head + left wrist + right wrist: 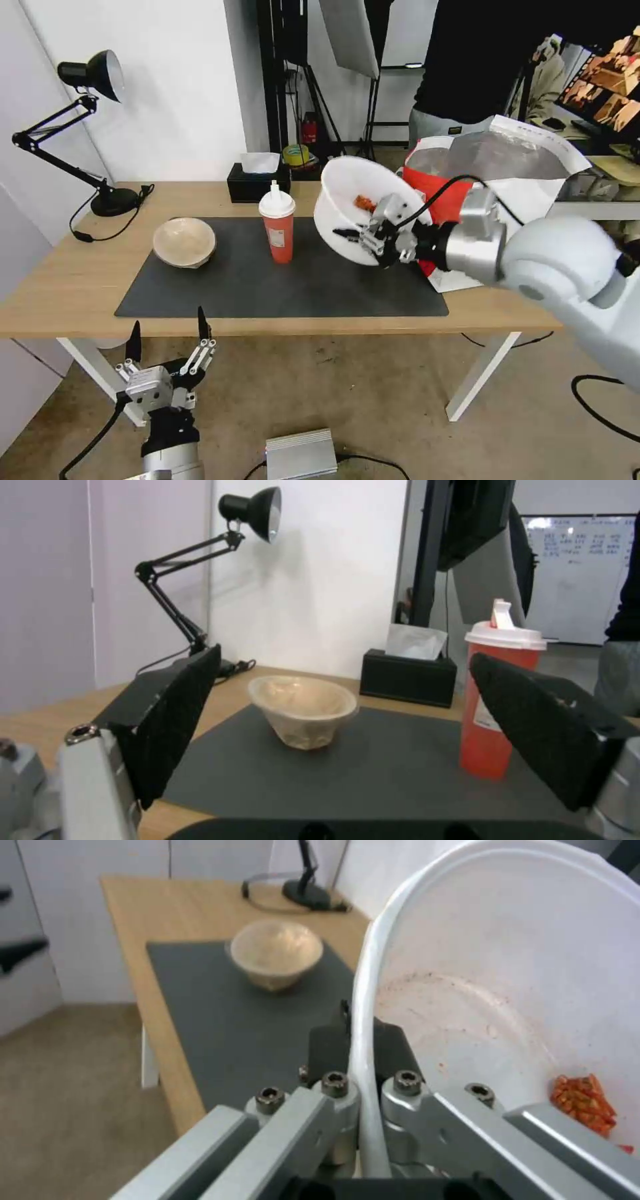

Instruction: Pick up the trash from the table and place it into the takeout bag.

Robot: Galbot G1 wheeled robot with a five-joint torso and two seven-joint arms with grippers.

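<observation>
Pinching the white bowl (pixel 357 200) by its rim, right gripper (pixel 365 241) holds it tilted above the mat's right end; takeout bag (pixel 487 193) lies just beyond, at the table's right edge. Left gripper (pixel 168 341) wide, idle below the front edge.

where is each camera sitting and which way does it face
Head view: high on the robot, looking down at the table; right gripper holds the white bowl near the takeout bag, left gripper low, open.
Left wrist view: between its own fingers, facing the beige bowl and red cup.
Right wrist view: along its gripper, clamped on the bowl's rim.
All show the beige bowl.
</observation>
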